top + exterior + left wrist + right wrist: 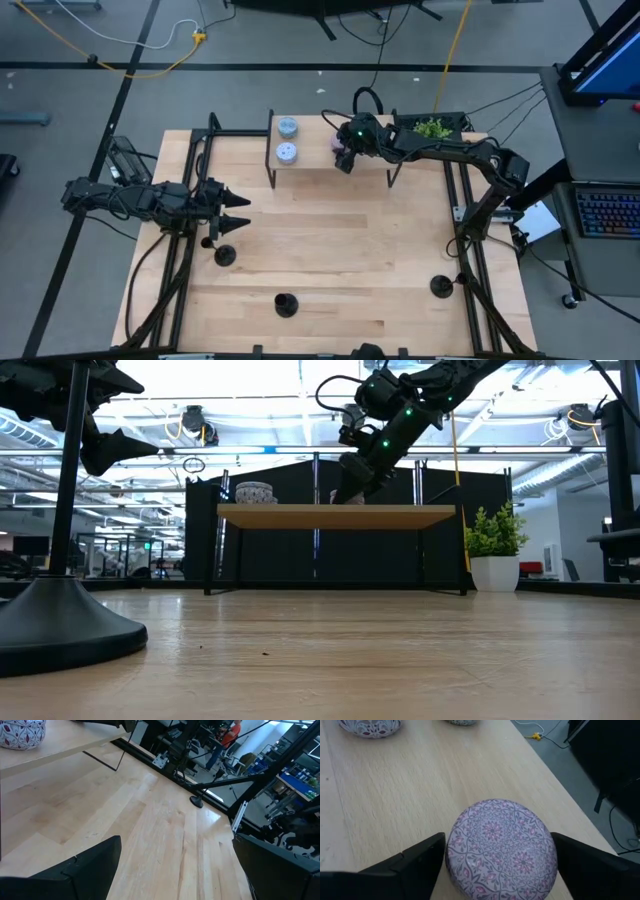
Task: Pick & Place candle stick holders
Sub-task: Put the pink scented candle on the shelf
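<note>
Seen from above: wooden surface (330, 240) in the middle of the frame, with a small raised shelf (330, 160) at its upper edge.

Three candle stick holders on the surface, all upright and well apart: one (224, 255) at centre left, just below the left gripper; one (286, 304) at lower centre; one (439, 286) at lower right, near the frame rail. None held or touched. In the low view, only one big black base (70, 625) at lower left, very near the camera.

Left gripper (238, 211) at centre left of the high view, hovering over the surface, pointing to the right. Fingers (85, 870) spread wide, nothing between them, only bare wood in the left wrist view, with a far holder (196, 801) at upper centre.

Right gripper (345, 160) at upper centre of the high view, reaching over the shelf. Fingers (415, 862) wide apart, standing on both sides of a lilac patterned tin (502, 847) at lower centre of the right wrist view; contact with the tin not possible to tell. Tin resting on the shelf.

Two more tins on the shelf at its left part: a blue one (287, 127) above a white one (287, 152) in the high view. Green plant (432, 128) at upper right, behind the right arm.
</note>
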Controlling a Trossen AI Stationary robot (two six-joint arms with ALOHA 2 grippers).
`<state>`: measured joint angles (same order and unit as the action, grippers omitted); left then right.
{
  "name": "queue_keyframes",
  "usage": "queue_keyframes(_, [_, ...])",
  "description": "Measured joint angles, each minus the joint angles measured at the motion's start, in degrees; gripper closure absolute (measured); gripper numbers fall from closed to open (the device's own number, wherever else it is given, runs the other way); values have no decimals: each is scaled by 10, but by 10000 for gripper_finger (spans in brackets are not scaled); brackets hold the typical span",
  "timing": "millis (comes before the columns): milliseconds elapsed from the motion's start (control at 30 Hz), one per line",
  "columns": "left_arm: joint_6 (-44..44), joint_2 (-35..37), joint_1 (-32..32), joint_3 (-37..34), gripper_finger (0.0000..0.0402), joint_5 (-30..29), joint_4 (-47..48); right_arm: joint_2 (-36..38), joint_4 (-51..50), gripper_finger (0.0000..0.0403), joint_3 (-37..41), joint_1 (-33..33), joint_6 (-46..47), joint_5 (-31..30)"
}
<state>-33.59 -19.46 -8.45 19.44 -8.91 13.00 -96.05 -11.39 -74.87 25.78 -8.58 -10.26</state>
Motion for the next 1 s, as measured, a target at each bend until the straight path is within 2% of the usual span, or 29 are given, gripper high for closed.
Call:
queue_keyframes(167, [0,0,0,0,9,0,0,0,0,8,0,0,3,0])
queue_keyframes(500, [0,0,0,0,9,0,0,1,20,13,0,-4,2,0])
queue_keyframes(667, [-2,0,0,0,9,0,0,22,48,13,-1,-15,-13,0])
queue_keyframes(1000, [-12,0,0,0,9,-1,-58,79,26,14,-1,-19,-26,-1])
